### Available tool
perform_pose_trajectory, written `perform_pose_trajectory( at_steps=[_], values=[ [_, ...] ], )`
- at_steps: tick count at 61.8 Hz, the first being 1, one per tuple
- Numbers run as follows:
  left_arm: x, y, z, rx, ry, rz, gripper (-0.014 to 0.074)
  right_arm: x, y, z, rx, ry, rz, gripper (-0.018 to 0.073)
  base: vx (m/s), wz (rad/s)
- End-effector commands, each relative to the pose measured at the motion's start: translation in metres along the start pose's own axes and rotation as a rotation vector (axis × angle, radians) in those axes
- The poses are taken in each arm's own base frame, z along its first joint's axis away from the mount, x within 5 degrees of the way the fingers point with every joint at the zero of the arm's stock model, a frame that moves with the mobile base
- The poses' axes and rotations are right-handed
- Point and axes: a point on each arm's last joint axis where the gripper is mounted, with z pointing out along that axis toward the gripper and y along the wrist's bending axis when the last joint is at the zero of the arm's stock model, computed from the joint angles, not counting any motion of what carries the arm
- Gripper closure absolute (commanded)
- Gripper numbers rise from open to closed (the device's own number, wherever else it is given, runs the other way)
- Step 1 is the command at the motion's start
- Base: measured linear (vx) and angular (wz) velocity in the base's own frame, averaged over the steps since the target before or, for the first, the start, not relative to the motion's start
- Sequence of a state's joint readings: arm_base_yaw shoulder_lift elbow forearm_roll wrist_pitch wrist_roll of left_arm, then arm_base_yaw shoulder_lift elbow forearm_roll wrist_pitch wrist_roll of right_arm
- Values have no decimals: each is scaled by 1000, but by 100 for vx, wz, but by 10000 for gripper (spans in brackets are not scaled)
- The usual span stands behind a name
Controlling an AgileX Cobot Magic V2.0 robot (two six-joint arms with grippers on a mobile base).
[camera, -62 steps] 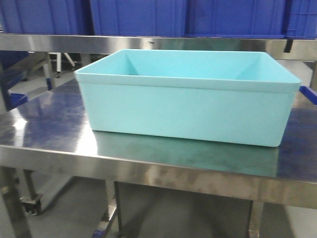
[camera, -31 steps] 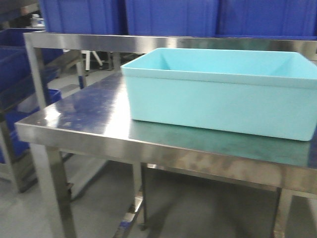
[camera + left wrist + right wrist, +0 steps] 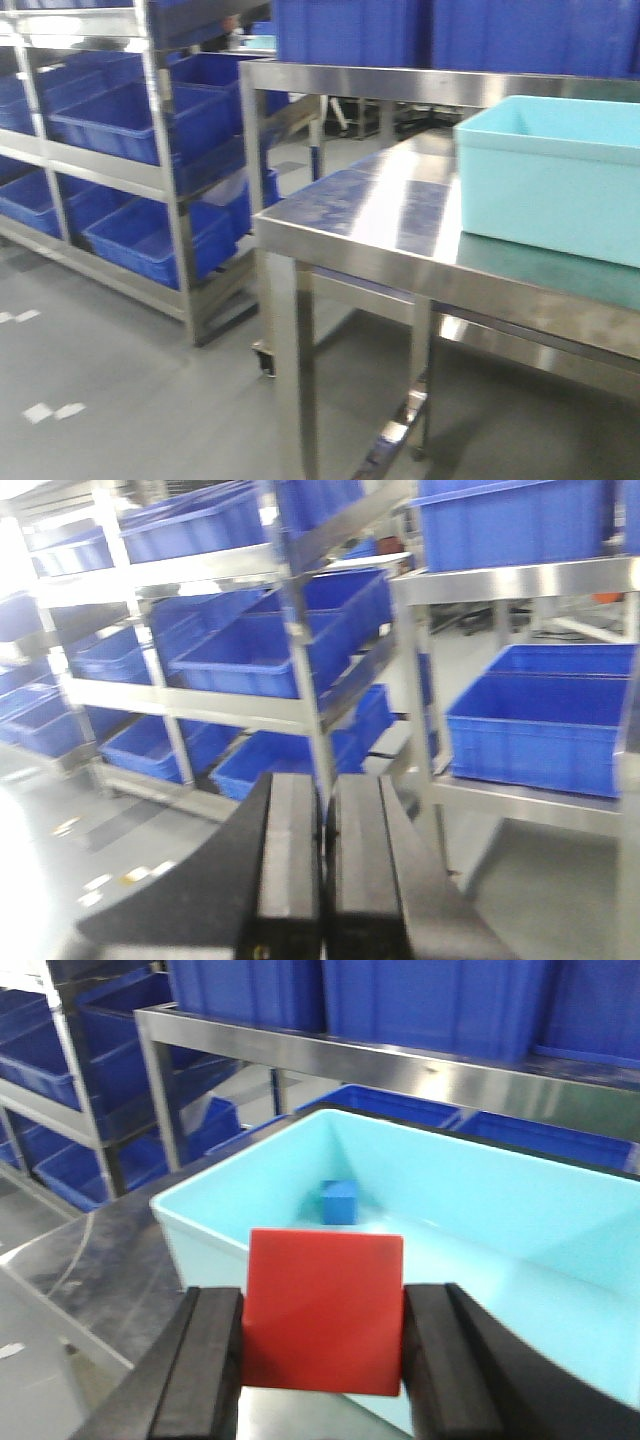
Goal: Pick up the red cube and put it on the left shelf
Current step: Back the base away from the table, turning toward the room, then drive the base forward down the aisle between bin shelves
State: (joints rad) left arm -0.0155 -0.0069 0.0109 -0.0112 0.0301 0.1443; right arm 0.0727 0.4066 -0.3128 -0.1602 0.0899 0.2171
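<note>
The red cube [image 3: 325, 1310] is clamped between the two black fingers of my right gripper [image 3: 322, 1298], held above the near rim of the pale turquoise tub [image 3: 200, 1222]. A small blue cube [image 3: 339, 1201] lies inside that tub. My left gripper [image 3: 325, 815] is shut with nothing between its pads, pointing at the left shelf [image 3: 200, 695]. The left shelf [image 3: 100, 172], a steel rack with blue crates on its tiers, stands at the left of the front view. Neither gripper shows in the front view.
A steel table [image 3: 340, 235] with an upper rail carrying blue crates [image 3: 350, 30] holds the turquoise tub [image 3: 550, 180] at its right. Grey floor [image 3: 120, 380] lies between the table and the rack. Blue crates [image 3: 250, 650] fill the rack's tiers.
The front view has swung left: the tub slid from frame centre to the right edge, and the table's left corner and the rack with blue crates came into view.
</note>
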Motion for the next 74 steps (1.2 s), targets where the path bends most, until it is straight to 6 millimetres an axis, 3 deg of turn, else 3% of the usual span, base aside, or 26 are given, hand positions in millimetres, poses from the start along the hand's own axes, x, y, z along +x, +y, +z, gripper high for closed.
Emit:
perform_pose_trajectory(
  at_steps=[1, 74],
  values=[
    [0, 0, 1, -4, -62, -5, 491, -17, 2, -2, -14, -110, -14, 501, -9, 52],
    [0, 0, 1, -4, -62, -5, 491, -17, 2, -2, -14, -110, -14, 501, -5, 42]
  ],
)
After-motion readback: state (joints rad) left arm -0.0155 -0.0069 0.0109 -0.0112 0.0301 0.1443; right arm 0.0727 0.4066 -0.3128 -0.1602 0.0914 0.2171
